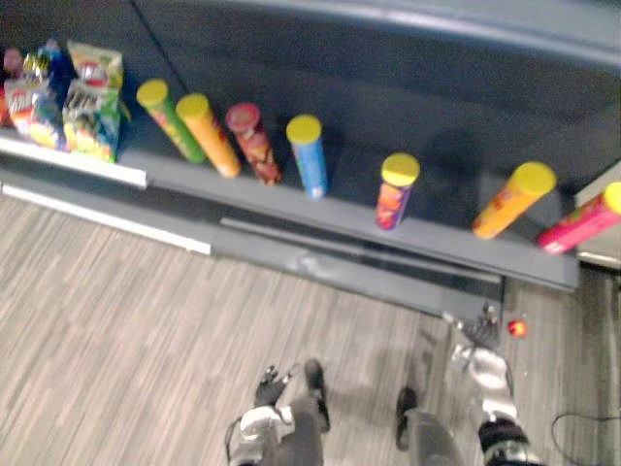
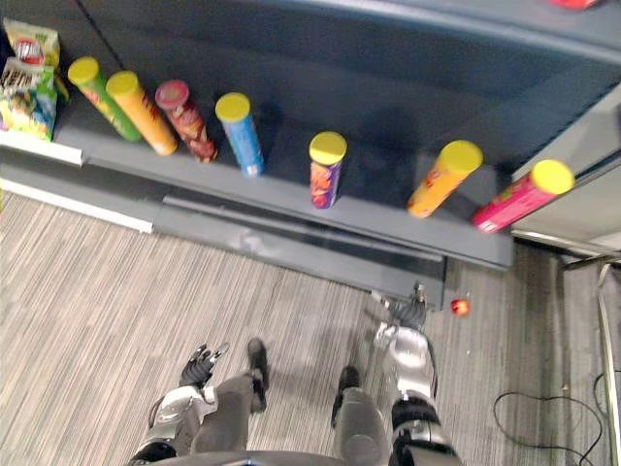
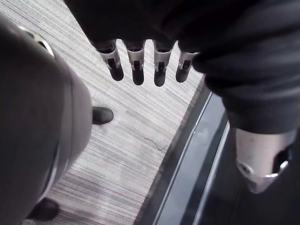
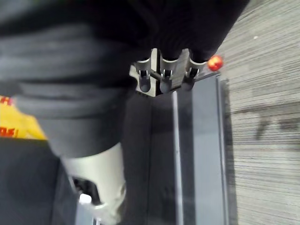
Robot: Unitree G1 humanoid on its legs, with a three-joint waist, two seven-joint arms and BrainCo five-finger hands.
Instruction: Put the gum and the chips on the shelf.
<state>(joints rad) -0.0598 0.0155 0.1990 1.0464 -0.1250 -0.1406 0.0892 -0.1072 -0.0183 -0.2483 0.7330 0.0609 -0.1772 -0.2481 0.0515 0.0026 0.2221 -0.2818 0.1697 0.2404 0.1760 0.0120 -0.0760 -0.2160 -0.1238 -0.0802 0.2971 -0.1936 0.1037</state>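
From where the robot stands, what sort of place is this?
Probably a shop aisle or mock store: a dark grey shelf holds a spaced row of chip cans, with snack bags further left.

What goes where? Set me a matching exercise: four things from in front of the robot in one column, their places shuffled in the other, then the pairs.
Things
1. blue can
2. pink can
3. chip bags
4. small red ball

Places
A. at the left end of the shelf
B. at the right end of the shelf
C. low down by the foot of the shelf, near the right hand
D. on the shelf between the dark red can and the purple can

Pairs: 1-D, 2-B, 3-A, 4-C
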